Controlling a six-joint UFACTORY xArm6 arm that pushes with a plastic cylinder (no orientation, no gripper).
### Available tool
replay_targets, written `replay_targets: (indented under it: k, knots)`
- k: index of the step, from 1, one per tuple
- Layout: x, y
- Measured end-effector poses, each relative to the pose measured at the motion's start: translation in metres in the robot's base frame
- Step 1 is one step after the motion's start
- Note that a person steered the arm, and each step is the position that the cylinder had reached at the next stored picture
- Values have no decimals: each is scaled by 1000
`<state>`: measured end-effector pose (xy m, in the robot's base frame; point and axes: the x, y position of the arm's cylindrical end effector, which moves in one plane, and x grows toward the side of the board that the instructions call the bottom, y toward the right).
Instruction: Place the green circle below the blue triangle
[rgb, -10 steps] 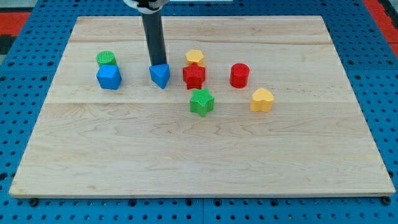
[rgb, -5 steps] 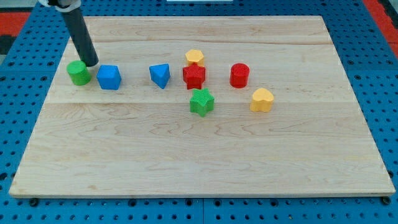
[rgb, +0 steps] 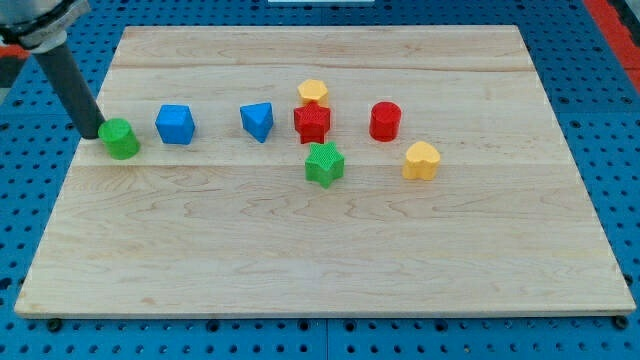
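Step in hand: pushing the green circle (rgb: 121, 138) toward a spot below the blue triangle (rgb: 258, 121) — my judgement from the layout.
Tip: my tip (rgb: 91, 134) sits at the circle's left edge, touching or just beside it, near the desk (rgb: 330, 260) edge at the view's left.
Pincer: none on this arm, only the rod, so apart or together does not apply.
Green circle: far at the view's left, well apart from the triangle, level with the blue cube (rgb: 175, 124).
How to do it well: come round to the circle's upper left and push down and rightward — keep the line through its middle so it does not roll off the tip.
In the way: blue cube lies just right of the circle; a straight rightward push would strike it.
Near the goal: green star (rgb: 324, 163) sits lower right of the triangle, red star (rgb: 312, 123) just right of it; stop short of both.
Others: yellow block (rgb: 313, 93), red cylinder (rgb: 385, 120) and yellow heart (rgb: 421, 159) stand clear of the route.
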<state>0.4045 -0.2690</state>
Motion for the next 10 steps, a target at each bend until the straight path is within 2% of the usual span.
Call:
replay_targets:
  k: [1, 4, 7, 10]
  knots:
    - [20, 20]
    - [11, 49]
    - [42, 97]
    - [42, 140]
